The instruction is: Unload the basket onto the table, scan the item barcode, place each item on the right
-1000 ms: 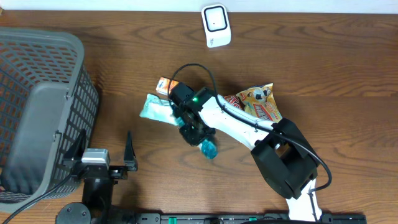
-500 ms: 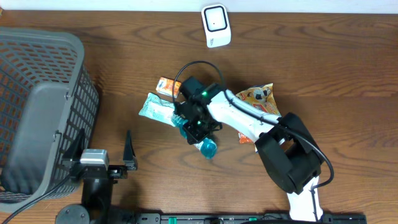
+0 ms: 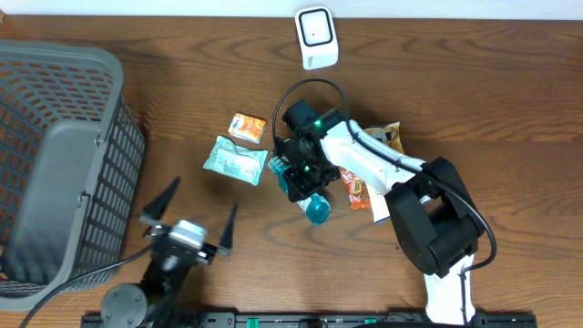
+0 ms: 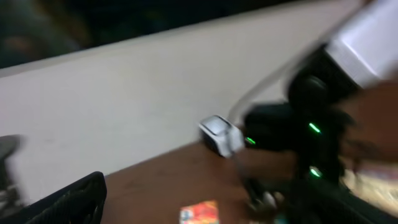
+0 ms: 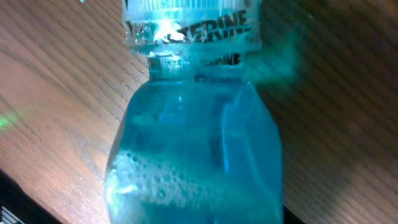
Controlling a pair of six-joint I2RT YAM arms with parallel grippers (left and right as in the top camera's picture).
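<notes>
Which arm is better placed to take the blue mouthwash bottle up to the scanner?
Right. The right gripper is shut on the blue mouthwash bottle and sits nearer the white scanner. The left gripper stands open and empty beside the basket.

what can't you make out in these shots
Barcode on the blue bottle: right wrist view shows only label lettering; the lower edge cuts the bottle off.
Orange packet: left wrist view, motion-blurred, print unreadable.
Snack bag: overhead, partly under the right arm.
</notes>
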